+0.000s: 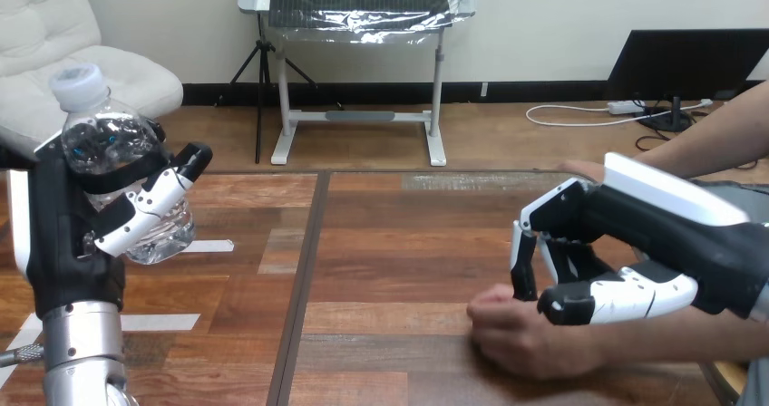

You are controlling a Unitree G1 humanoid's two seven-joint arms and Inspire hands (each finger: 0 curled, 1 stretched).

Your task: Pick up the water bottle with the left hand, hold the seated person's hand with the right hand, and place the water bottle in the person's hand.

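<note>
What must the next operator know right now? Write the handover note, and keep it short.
Left hand: shut on the bottle, held cap up above the table at the view's left.
Right hand: well above the person's fist, which rests on the table at the view's lower right. It grips nothing.
Done: bottle picked up.
Left: take hold of the person's hand, carry the bottle across and place it there. The fist is closed, so it will likely have to open first.
</note>
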